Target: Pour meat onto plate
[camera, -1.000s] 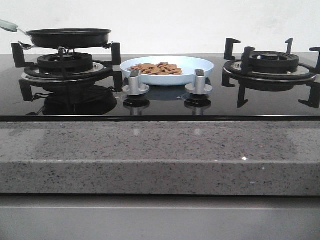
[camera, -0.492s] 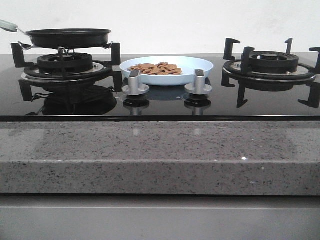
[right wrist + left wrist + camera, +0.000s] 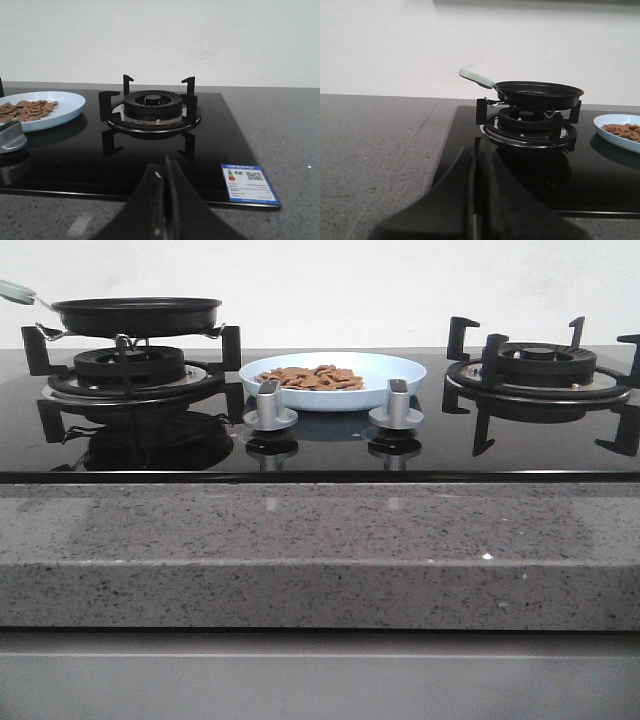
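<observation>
The meat (image 3: 312,377) lies as a heap of reddish-brown pieces on the pale blue plate (image 3: 395,368), which sits between the two burners behind the knobs. The plate also shows in the left wrist view (image 3: 620,139) and the right wrist view (image 3: 62,107), with meat on it (image 3: 622,129) (image 3: 25,110). The black frying pan (image 3: 137,313) rests on the left burner, its pale green handle (image 3: 476,78) pointing left. My left gripper (image 3: 476,150) is shut and empty, near the hob's front left edge. My right gripper (image 3: 165,162) is shut and empty, in front of the right burner. Neither gripper shows in the front view.
The right burner (image 3: 538,368) stands bare with its black pan supports. Two silver knobs (image 3: 271,405) (image 3: 398,405) stand in front of the plate. A blue energy label (image 3: 247,182) is stuck on the glass hob's front right corner. Grey speckled counter (image 3: 320,550) surrounds the hob.
</observation>
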You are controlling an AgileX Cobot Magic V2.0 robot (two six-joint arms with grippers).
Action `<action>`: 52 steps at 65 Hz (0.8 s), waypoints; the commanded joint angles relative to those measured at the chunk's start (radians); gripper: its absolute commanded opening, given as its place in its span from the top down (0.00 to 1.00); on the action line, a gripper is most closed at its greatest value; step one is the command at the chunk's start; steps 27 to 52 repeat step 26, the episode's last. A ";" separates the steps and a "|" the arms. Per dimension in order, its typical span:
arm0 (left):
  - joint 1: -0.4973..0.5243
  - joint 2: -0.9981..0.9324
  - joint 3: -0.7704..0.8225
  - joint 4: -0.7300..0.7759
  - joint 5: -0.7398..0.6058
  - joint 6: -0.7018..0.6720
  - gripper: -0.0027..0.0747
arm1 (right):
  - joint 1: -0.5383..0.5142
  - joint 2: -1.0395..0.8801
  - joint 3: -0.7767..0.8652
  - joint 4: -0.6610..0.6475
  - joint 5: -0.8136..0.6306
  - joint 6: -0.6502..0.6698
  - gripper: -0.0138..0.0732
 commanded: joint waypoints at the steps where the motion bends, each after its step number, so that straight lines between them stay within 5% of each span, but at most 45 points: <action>1: -0.009 -0.015 0.008 -0.008 -0.085 0.000 0.99 | -0.024 -0.017 -0.004 -0.008 -0.086 0.001 0.97; 52: -0.009 -0.015 0.008 -0.008 -0.085 0.000 0.99 | -0.030 -0.017 -0.004 -0.008 -0.086 0.001 0.97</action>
